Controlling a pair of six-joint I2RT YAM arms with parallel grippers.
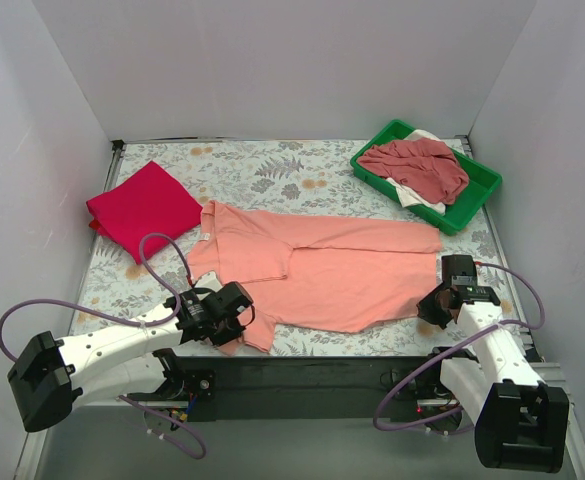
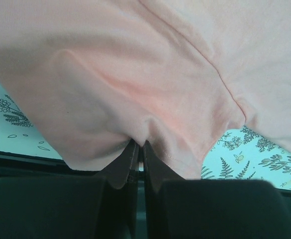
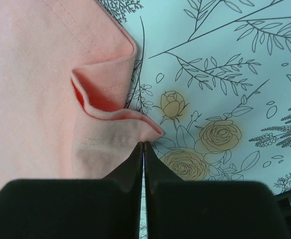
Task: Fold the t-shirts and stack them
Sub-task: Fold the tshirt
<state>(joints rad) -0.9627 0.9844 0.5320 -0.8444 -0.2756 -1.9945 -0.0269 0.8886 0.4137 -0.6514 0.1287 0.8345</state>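
A salmon-pink t-shirt (image 1: 322, 270) lies spread across the middle of the table, partly folded lengthwise. My left gripper (image 1: 234, 322) is shut on its near left sleeve; the left wrist view shows the pink cloth (image 2: 135, 74) pinched between the jaws (image 2: 141, 145). My right gripper (image 1: 434, 302) is shut on the shirt's near right hem corner (image 3: 110, 124), lifted a little off the cloth-covered table. A crimson-red t-shirt (image 1: 144, 207) lies folded at the far left. A dusty rose-red shirt (image 1: 417, 165) lies crumpled over a white one (image 1: 418, 197) in the tray.
The green plastic tray (image 1: 480, 195) stands at the far right corner. The table carries a pale floral cloth (image 1: 272, 170). White walls close in the left, back and right sides. Purple cables loop off both arms near the front edge.
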